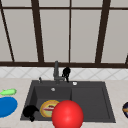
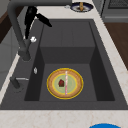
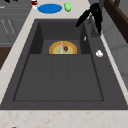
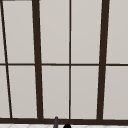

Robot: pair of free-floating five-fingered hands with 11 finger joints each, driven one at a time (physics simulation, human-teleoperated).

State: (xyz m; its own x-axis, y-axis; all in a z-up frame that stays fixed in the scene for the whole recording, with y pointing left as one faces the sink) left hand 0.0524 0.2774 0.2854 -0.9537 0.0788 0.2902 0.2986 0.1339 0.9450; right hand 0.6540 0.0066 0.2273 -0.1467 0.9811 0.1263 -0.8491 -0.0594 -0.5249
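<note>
A tall dark-framed window (image 1: 85,32) is filling the wall behind a pale counter, and the dark sink (image 1: 90,102) is sitting below it with the faucet (image 1: 56,71) rising at its back rim. The right hand (image 1: 66,72) is hovering just right of the faucet, close against its neck. In the left side view it (image 2: 31,13) is showing straight fingers pointing down and the thumb sticking out over the basin, so it is standing open and gripping nothing. The left hand (image 1: 30,111) is hanging well forward and left of the faucet, by the sink's front left corner. Whether it is spread or closed cannot be told. A yellow-rimmed plate (image 2: 65,83) is lying flat on the basin floor, forward of the faucet, with a small dark red morsel on it. A large red ball (image 1: 67,115) is sitting further forward again, overlapping the plate's right edge in the front view. Far left of the faucet, a blue plate (image 1: 6,106) and a green vegetable (image 1: 8,92) are resting on the counter. Judging by this, the work is at the reaching stage at the faucet. Any next move there is calling for the open fingers to make contact with it first.
</note>
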